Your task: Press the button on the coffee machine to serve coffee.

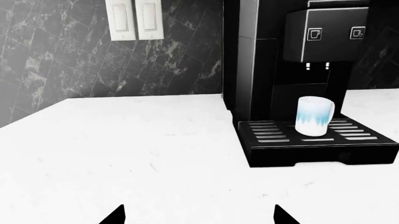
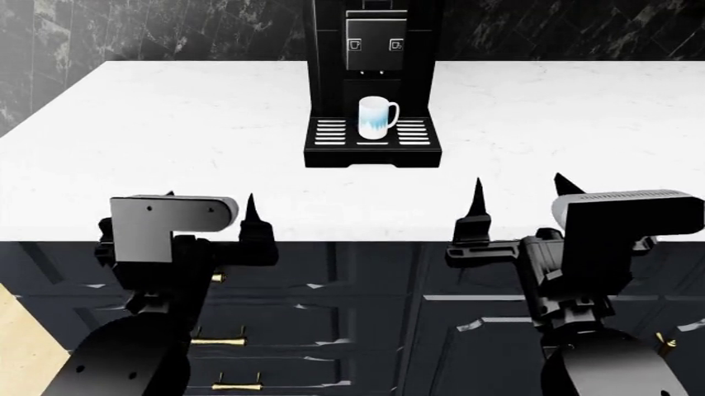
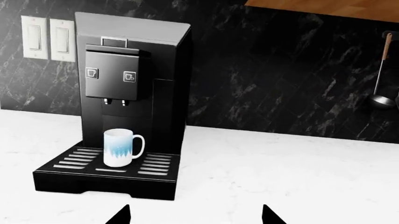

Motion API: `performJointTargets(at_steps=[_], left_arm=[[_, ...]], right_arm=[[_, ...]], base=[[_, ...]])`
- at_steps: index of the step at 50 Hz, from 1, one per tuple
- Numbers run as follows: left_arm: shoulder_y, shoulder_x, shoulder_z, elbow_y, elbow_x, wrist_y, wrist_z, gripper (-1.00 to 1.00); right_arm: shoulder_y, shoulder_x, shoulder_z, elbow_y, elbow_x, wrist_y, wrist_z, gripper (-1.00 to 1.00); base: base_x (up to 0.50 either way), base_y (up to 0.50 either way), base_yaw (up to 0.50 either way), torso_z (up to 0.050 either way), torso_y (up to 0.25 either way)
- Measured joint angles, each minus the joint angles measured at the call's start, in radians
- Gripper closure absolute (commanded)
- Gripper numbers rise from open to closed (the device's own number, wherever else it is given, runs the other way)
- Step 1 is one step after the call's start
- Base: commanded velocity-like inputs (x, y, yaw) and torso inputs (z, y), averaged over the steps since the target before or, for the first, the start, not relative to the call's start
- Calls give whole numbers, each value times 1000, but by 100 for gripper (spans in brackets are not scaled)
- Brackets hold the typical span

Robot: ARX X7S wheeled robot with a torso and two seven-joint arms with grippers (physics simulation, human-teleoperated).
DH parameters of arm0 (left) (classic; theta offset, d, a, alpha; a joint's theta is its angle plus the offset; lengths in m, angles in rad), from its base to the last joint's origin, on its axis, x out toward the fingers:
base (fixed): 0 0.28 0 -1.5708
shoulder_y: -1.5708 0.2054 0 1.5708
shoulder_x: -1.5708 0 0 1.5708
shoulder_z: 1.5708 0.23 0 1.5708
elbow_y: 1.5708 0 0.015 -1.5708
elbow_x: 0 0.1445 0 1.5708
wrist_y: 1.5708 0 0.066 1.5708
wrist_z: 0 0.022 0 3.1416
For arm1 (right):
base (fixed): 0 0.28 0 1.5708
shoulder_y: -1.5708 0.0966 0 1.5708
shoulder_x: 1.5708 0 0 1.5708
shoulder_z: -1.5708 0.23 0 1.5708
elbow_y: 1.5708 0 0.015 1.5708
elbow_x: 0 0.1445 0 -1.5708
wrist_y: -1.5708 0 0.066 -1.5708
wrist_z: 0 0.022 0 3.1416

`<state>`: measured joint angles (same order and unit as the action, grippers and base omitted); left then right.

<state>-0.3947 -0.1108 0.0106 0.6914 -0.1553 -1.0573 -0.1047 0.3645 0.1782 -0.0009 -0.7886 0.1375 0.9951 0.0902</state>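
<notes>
The coffee machine is a tall black box at the back middle of the white counter, with two small cup-icon buttons on its front panel. It also shows in the left wrist view and the right wrist view. A white-and-blue mug stands on its slotted drip tray under the spouts. My left gripper and right gripper are both open and empty at the counter's front edge, well short of the machine. Only the fingertips show in the wrist views.
White wall switches sit on the dark marble backsplash left of the machine. A ladle hangs at the far right under a wooden shelf. The white counter spreads to both sides. Dark drawers with brass handles are below.
</notes>
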Motion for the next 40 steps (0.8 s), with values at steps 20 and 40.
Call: performJointTargets(at_steps=[20,40], left_arm=[[-76,-35,-37,61,-42,-155,-1,-100],[-47,-50,-64,65,-59,-136,-4,-100]], right_arm=[[30,16,81,-107,34,130,-3,-100],[10,23,95,-113,46,113,3,-100]], base=[[232,0,0,0,0],[469,14,0,0,0]])
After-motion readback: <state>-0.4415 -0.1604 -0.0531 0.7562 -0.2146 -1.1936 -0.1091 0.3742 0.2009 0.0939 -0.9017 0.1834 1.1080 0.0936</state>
